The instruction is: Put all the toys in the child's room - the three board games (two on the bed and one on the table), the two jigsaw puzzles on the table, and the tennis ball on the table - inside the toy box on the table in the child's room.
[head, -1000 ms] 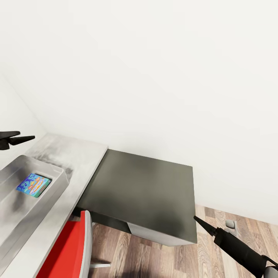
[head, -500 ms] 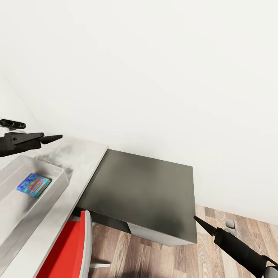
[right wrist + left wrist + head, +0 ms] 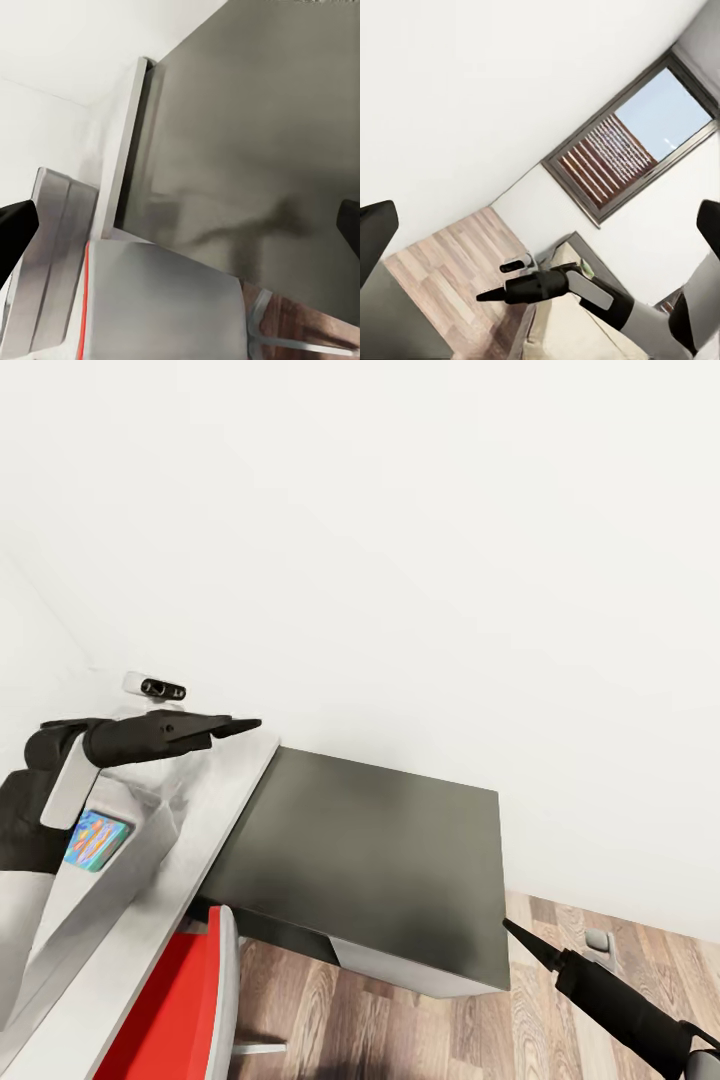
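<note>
Looking down from the head camera, the left gripper [image 3: 235, 727] reaches across the left of the frame, above the pale table [image 3: 225, 765]. Its fingers appear pressed together in this view, yet its own wrist view shows the fingertips far apart at either edge, so they are spread and hold nothing. The right gripper [image 3: 520, 938] hangs at the lower right over the wood floor [image 3: 420, 1030]; its fingers are likewise spread and empty. The grey toy box [image 3: 130, 855] sits at the left edge, its long axis running from lower left to upper right. Inside it lies a colourful flat game box [image 3: 95, 838], partly hidden by the arm. The likely risk: the left arm hangs close over the bin and could knock its rim. A red chair [image 3: 175, 1010] and a dark cabinet [image 3: 380, 860] stand nearby.
</note>
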